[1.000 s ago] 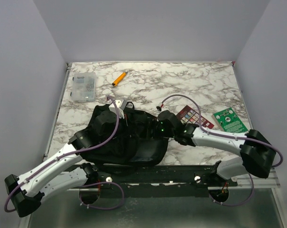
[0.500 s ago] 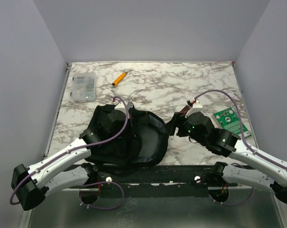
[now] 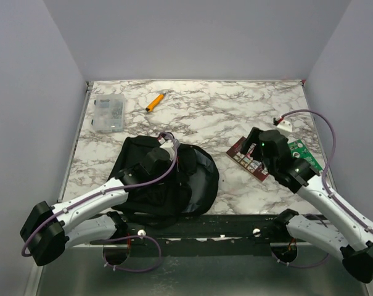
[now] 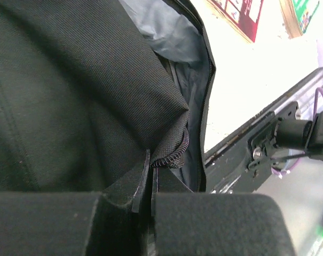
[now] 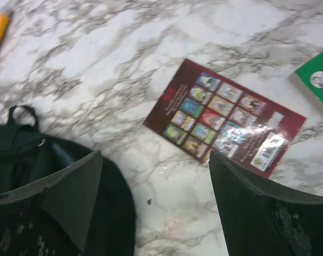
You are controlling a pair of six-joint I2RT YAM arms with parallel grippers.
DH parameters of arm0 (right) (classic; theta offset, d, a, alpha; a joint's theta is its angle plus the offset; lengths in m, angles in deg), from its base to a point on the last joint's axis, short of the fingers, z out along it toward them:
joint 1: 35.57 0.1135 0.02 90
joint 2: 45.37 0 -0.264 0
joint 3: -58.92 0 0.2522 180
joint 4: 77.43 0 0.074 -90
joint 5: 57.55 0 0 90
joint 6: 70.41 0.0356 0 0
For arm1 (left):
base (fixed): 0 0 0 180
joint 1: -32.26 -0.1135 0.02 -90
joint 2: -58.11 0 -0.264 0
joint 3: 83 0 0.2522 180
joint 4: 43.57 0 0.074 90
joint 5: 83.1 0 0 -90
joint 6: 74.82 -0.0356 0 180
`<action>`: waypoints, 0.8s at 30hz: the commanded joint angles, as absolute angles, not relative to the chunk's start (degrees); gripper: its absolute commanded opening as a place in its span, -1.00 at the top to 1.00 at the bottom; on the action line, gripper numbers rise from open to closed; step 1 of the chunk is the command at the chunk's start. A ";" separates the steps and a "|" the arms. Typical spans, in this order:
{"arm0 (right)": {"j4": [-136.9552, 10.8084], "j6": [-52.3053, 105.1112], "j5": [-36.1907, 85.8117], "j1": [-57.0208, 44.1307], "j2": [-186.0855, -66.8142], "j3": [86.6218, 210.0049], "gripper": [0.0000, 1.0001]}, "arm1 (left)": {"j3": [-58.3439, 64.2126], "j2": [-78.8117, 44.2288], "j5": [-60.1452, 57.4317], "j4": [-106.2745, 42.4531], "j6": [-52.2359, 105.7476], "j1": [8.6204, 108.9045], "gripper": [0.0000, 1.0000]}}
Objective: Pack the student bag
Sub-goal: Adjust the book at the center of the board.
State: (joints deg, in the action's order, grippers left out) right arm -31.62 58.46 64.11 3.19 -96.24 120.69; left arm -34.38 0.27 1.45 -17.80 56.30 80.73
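The student bag (image 3: 164, 185), a large black fabric backpack, lies at the near left of the table with its main zip open. Grey lining (image 4: 169, 37) shows inside the mouth. My left gripper (image 3: 176, 153) is shut on the zipper edge of the bag's opening (image 4: 169, 152), holding the flap. My right gripper (image 3: 246, 148) hangs open above the table, over a maroon book (image 5: 225, 122), with nothing between its fingers (image 5: 81, 186). The bag's small loop handle (image 5: 21, 113) shows in the right wrist view.
The maroon book (image 3: 249, 163) lies right of the bag, with a green book (image 3: 303, 159) further right. An orange marker (image 3: 153, 102) and a clear plastic box (image 3: 108, 113) sit at the far left. Grey walls enclose the table, and the arms' mounting rail (image 3: 235, 225) runs along its near edge.
My right arm has drawn back from the bag's opening to the right, over the maroon book, and its jaws have widened. The left gripper has stayed shut on the bag's edge.
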 commanded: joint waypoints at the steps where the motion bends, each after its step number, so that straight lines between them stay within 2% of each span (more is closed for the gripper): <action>1: -37.21 54.33 48.12 -11.10 -100.52 117.05 -0.70 | -34.13 -2.46 -7.18 -20.22 55.02 80.70 0.89; 4: -40.76 54.58 38.43 -19.25 -105.91 114.96 -0.71 | -34.04 -2.83 -9.43 -20.41 53.72 80.72 0.84; 7: -44.42 55.83 31.21 -22.97 -109.32 113.20 -0.74 | -34.22 -2.25 -11.48 -20.36 52.27 80.71 0.65; 12: -51.14 58.99 23.23 -27.63 -111.63 108.67 -0.78 | -32.91 -1.73 -13.45 -19.83 50.10 80.61 0.59; 16: -49.87 62.68 26.68 -33.69 -113.79 107.51 -0.84 | -30.88 -1.57 -14.77 -19.46 49.87 80.60 0.39; 19: -47.82 64.23 29.84 -39.43 -113.13 106.59 -0.84 | -29.44 -0.57 -15.49 -19.08 49.45 80.61 0.15; 20: -47.28 64.04 31.71 -40.05 -112.38 106.43 -0.85 | -28.83 -0.15 -15.59 -18.65 49.16 80.60 0.07; 22: -47.15 62.96 36.02 -40.20 -111.23 106.30 -0.99 | -27.77 0.74 -15.62 -17.56 48.38 80.65 -0.09; 24: -46.69 62.05 37.41 -40.38 -111.76 106.54 -1.00 | -26.70 1.44 -15.65 -16.49 47.73 80.60 -0.19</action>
